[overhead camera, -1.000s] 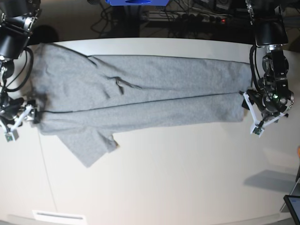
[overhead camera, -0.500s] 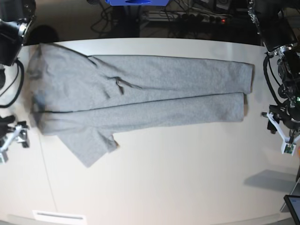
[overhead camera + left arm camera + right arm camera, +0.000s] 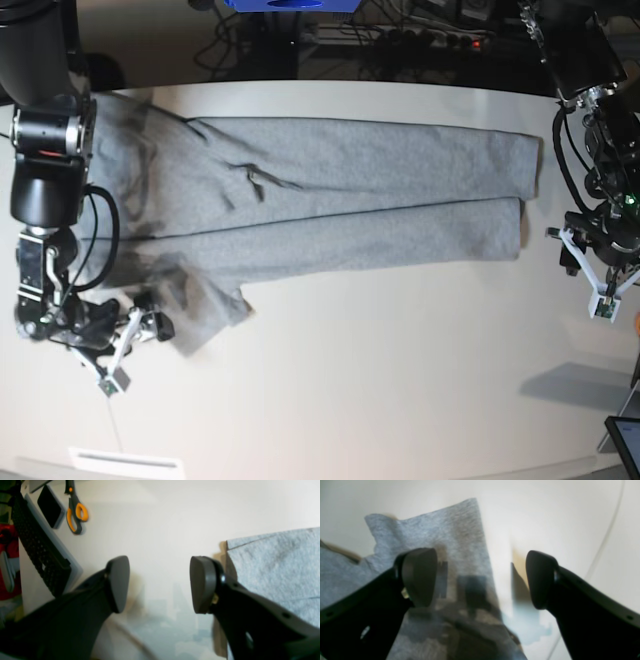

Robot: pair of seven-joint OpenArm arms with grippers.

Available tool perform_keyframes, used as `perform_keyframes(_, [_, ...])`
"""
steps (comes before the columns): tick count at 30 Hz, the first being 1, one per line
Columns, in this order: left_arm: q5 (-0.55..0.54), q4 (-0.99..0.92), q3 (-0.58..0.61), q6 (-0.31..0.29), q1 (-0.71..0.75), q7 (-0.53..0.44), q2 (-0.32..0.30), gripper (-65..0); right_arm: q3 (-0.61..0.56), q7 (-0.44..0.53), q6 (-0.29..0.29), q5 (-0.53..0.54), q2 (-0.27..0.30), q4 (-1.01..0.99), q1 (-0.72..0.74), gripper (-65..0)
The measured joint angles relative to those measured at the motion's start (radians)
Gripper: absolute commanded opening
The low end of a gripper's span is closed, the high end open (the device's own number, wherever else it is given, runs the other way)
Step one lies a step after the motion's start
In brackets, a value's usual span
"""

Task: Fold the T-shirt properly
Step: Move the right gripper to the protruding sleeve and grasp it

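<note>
A: Base view status: the T-shirt [image 3: 330, 205] lies flat along the far half of the counter [image 3: 400, 400], one long side folded over, with a sleeve projecting toward the near edge at the view's left. What step is in hand?

B: Sleeve fold, by judgement. The right pincer [image 3: 140, 328] sits just beside the projecting sleeve; in its wrist view the jaws stand wide, straddling the sleeve edge, one pad [image 3: 418, 576] over cloth, the other over bare counter. Nothing is gripped.

A: And the left pincer [image 3: 585, 262]?

B: Jaws apart and empty over bare counter, with the T-shirt's hem corner just beside one pad [image 3: 201, 583].

A: Next move?

B: Lower the right pincer onto the sleeve edge, close on it, then carry the sleeve across the body. Depth is hard to read here, but contact with the cloth has yet to be made.

A: Change from one second ago?

B: Both pincers were at the garment's ends. The right pincer has shifted to the sleeve; the left has retreated clear of the hem.
</note>
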Motion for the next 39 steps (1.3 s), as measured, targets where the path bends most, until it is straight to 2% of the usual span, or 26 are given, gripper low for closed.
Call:
perform_keyframes(6, [0.000,0.000,0.000,0.000,0.002,0.000,0.001,-27.0,-0.052,0.083,-0.011,-0.006,0.001,-0.224,0.104,-11.5])
perform_keyframes(10, [0.000,0.000,0.000,0.000,0.003,0.001,0.002,-27.0,-0.055,0.122,-0.008,-0.008,-0.021,-0.356,0.156,-11.3])
perform_keyframes(14, [0.000,0.000,0.000,0.000,0.003,0.000,0.004,-27.0,-0.055,0.159,-0.009,-0.008,-0.014,-0.447,0.196,-11.3])
perform_keyframes(20, [0.000,0.000,0.000,0.000,0.003,0.000,0.003,-27.0,-0.055,0.180,-0.008,-0.012,-0.051,-0.483,0.195,-11.3])
perform_keyframes(26, [-0.003,0.000,0.000,0.000,0.024,-0.004,0.003,-27.2,-0.055,0.203,-0.011,-0.013,-0.037,-0.482,0.176,-11.3])
perform_keyframes(31, [-0.003,-0.002,0.000,0.000,0.024,-0.005,0.003,-27.2,-0.055,0.213,-0.007,-0.003,-0.065,-0.478,0.167,-11.5])
perform_keyframes(39, [0.000,-0.002,0.000,0.000,0.025,-0.004,0.003,-27.2,-0.055,0.216,-0.001,0.003,-0.062,-0.478,0.162,-12.0])
